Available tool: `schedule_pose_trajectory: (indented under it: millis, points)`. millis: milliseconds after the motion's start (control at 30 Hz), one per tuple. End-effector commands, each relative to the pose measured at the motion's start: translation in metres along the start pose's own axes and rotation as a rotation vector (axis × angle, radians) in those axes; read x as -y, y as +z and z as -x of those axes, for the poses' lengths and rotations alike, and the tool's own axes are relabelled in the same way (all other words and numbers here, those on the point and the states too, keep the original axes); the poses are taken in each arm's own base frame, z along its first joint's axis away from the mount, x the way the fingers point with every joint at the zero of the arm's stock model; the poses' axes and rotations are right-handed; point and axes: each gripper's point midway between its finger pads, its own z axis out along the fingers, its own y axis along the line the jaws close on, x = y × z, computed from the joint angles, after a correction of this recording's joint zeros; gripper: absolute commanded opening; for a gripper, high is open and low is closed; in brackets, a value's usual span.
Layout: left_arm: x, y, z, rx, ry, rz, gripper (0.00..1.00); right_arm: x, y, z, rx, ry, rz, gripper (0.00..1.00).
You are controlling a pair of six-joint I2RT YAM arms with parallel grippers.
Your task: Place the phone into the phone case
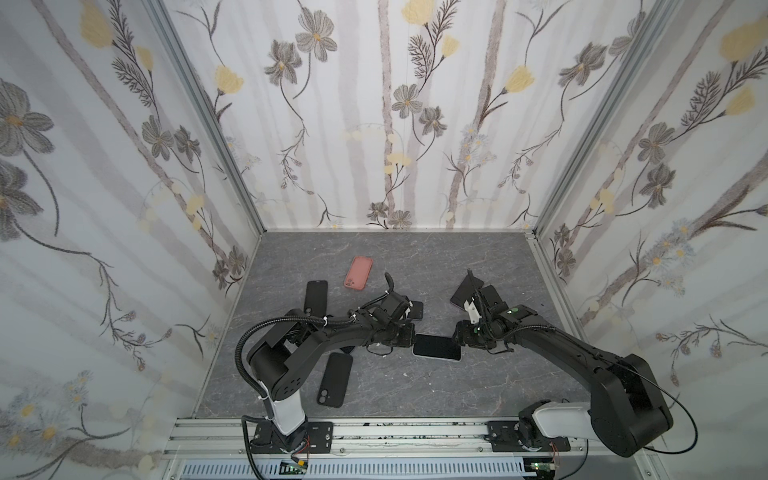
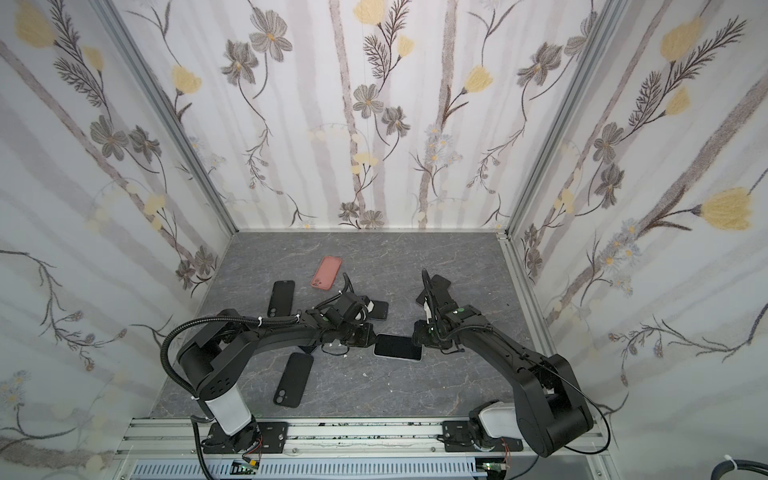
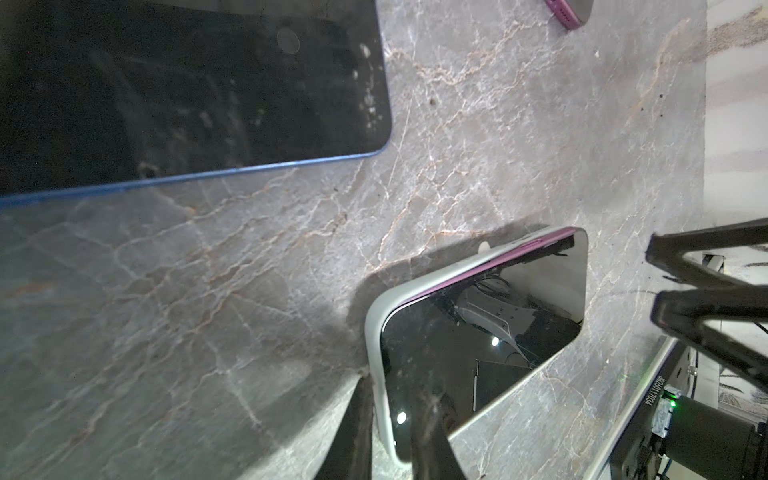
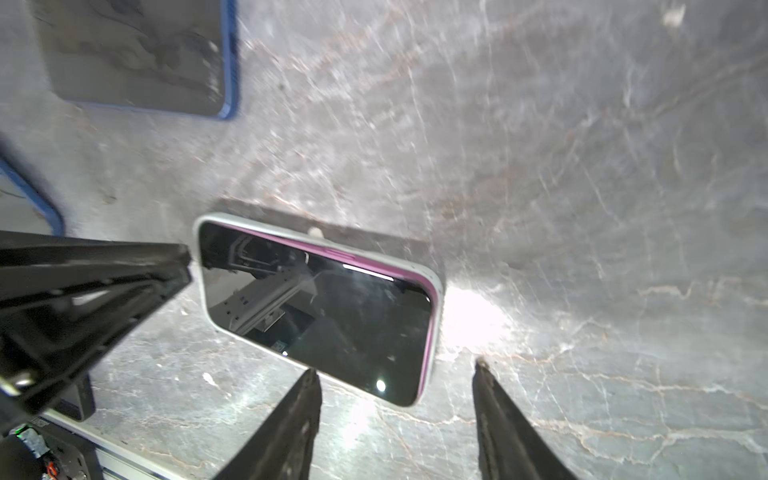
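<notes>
Left wrist view shows the left hand (image 3: 395, 415) pressed nearly together on one short end of the phone (image 3: 478, 332). One finger is over the dark screen and the other is outside the white rim of the case (image 3: 374, 324). The phone lies screen up in the case on the grey surface (image 3: 249, 291), between the two hands. Along one long side its purple edge shows above the rim.

In the right wrist view the right hand (image 4: 395, 368) is spread wide at the other short end and holds nothing. One fingertip overlaps the phone's edge and the other sits beside its corner. I cannot tell whether either touches.

In both top views the fingers are dark against the arms and hard to make out. The left arm covers part of another phone (image 1: 417, 309), and the right arm hides part of the dark phones behind it (image 1: 469, 291). A blue-edged phone (image 3: 187, 91) is cut off in both wrist views.

Only the top views show the pink case (image 1: 358, 272) and two black cases (image 1: 316, 297) (image 1: 334, 384), all well apart from the phone. Only the wrist views show the purple edge and the white rim clearly.
</notes>
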Motion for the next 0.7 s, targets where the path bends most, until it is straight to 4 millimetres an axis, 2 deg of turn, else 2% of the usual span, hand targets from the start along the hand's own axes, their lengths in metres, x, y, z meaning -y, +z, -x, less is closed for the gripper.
schedule_pose_trajectory:
  millis: [0, 267, 667]
  points:
    - [-0.003, 0.0, 0.0, -0.004, 0.008, 0.019, 0.17, 0.001, -0.005, 0.003, 0.016, -0.013, -0.019, 0.59]
    - [-0.002, -0.006, 0.003, 0.014, 0.013, 0.022, 0.17, 0.003, -0.009, 0.002, 0.014, -0.014, -0.031, 0.58]
    - [-0.004, -0.001, 0.0, 0.003, 0.019, 0.025, 0.17, 0.013, 0.006, -0.015, -0.051, -0.017, -0.052, 0.49]
